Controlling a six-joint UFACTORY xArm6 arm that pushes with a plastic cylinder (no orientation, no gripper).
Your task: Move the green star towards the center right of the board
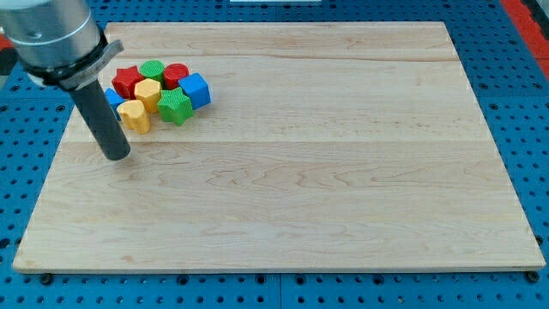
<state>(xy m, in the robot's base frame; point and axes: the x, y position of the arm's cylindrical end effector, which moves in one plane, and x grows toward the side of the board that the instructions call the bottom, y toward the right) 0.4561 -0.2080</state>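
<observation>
The green star [174, 107] lies at the lower right of a tight cluster of blocks near the view's top left. It touches a yellow hexagon [147, 93] on its left and a blue cube [196, 90] on its upper right. My tip [116, 158] rests on the board to the lower left of the cluster, about 70 px left of the star and lower. It touches no block.
The cluster also holds a red star [128, 81], a green round block [153, 70], a red cylinder [177, 75], a yellow block [134, 116] and a blue block [112, 97] partly behind the rod. The wooden board [326, 180] lies on a blue pegboard.
</observation>
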